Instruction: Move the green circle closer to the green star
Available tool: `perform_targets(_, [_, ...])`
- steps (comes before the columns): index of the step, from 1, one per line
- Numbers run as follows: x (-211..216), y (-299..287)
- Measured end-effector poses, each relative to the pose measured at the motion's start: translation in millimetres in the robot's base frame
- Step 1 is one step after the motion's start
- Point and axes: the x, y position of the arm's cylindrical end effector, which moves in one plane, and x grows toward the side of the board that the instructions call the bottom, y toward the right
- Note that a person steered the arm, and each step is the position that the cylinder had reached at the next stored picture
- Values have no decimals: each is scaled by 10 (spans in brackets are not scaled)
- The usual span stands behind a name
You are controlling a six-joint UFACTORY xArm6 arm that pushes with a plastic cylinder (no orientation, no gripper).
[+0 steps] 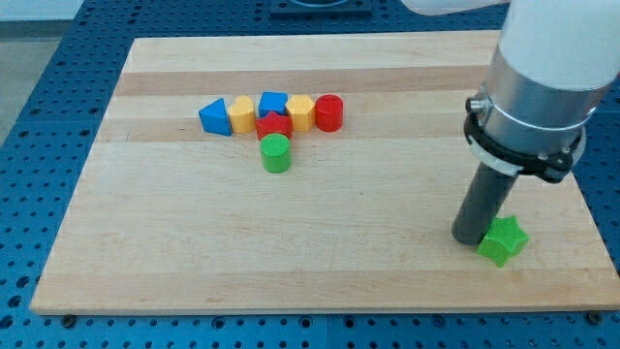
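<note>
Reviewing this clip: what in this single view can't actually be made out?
- Camera view: whether my tip touches the green star; they meet visually and the contact line is unclear.
- Red block in the cluster: its shape, partly covered by the green circle.
- Arm above the rod: cut off by the view's top edge.

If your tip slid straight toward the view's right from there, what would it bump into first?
My tip would probably meet the green star first; it sits right beside my tip on the view's right, seemingly almost touching. The green circle lies far off toward the view's left.
</note>
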Motion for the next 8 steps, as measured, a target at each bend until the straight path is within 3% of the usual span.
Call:
perform_targets(2, [0,239])
perform_targets(3, [0,58])
perform_targets(5, [-52,-887])
perform_targets(8, [-715,-2326])
